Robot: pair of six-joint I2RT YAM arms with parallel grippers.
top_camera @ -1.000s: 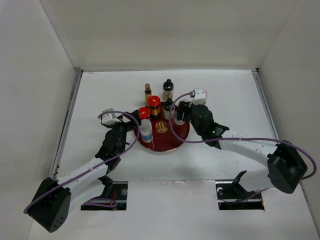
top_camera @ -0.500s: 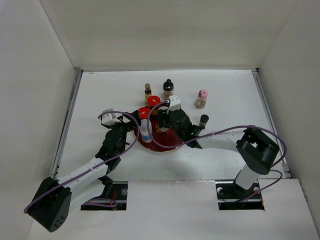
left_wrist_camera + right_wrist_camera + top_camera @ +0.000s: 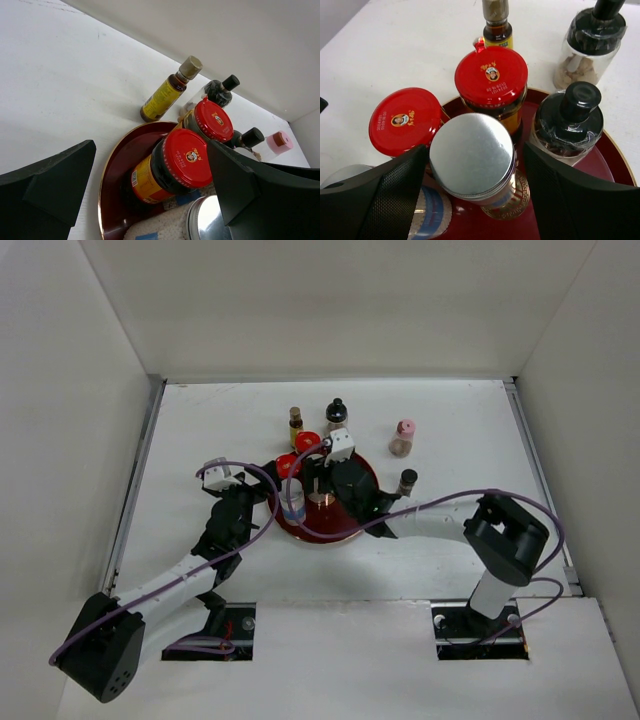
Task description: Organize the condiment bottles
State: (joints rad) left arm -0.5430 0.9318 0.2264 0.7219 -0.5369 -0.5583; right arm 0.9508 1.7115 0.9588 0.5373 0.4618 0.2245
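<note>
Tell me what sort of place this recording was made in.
Probably a lab robot test cell: a white table boxed in by plain white panels, two arms bolted at its near edge, and condiment bottles staged on and beside a dark red tray.

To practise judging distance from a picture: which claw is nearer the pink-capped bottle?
Right. The right claw hangs over the red tray, left of the pink-capped bottle in the top view; the left claw sits at the tray's opposite edge, farther off.

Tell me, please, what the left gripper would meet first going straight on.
Probably the nearer red-lidded jar on the tray, straight ahead of the open left gripper, though depth is unclear.
</note>
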